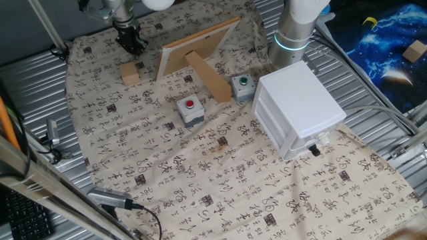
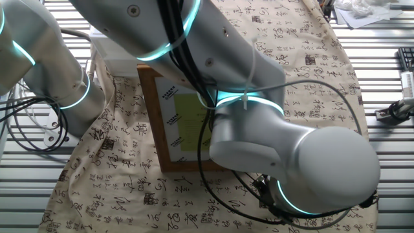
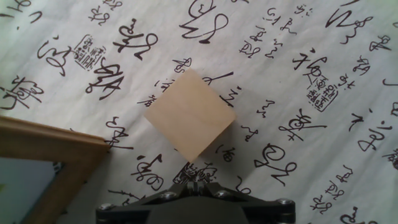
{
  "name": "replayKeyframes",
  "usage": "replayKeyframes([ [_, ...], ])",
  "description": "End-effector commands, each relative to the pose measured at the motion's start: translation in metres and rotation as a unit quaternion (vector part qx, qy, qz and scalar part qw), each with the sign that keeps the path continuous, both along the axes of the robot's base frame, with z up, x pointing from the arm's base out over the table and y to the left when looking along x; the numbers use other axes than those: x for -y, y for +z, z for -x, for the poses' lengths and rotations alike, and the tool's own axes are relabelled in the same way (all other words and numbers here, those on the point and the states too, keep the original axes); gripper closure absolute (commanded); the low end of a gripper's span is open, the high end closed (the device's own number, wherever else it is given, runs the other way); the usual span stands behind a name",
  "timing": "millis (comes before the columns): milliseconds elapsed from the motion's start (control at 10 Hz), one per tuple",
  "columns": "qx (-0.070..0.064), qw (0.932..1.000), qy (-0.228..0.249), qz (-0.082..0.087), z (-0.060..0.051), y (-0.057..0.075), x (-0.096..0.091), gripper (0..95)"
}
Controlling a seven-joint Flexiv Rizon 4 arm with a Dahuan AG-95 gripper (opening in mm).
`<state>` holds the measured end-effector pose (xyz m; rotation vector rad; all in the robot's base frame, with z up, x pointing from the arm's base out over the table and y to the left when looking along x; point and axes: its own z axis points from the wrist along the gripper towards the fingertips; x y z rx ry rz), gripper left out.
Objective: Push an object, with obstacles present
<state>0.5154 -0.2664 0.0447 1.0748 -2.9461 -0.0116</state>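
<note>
On the cloth-covered tabletop (image 1: 167, 173), the small tan wooden cube (image 1: 130, 73) sits at the far left, just beside the tan wooden picture frame with a strut (image 1: 193, 50). The black end effector (image 1: 131, 44) hovers close behind it, fingers pressed together, holding nothing. Approach looks finished; next, contact squarely and push clear of the red-button grey box (image 1: 191, 110).

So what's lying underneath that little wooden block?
The wooden block sits on a cloth printed with black calligraphy and stamps. What lies directly beneath the block is covered from view.
</note>
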Motion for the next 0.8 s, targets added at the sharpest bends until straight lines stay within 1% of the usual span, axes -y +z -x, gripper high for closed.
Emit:
replayKeyframes([
  [100, 0.0, 1.0, 0.002, 0.0, -0.0004, -0.0006, 0.0003, 95.0],
  [200, 0.0, 1.0, 0.003, 0.001, -0.0004, -0.0006, 0.0003, 95.0],
  [400, 0.008, 0.9999, 0.01, -0.004, -0.0004, -0.0006, 0.0003, 95.0],
  [500, 0.011, 0.9999, 0.006, -0.002, -0.0004, -0.0006, 0.0003, 95.0],
  [600, 0.016, 0.9998, -0.009, 0.004, -0.0004, -0.0006, 0.0003, 95.0],
  [700, 0.018, 0.9997, -0.014, 0.005, -0.0004, -0.0006, 0.0003, 95.0],
  [800, 0.024, 0.9994, -0.026, 0.003, -0.0004, -0.0006, 0.0003, 95.0],
])
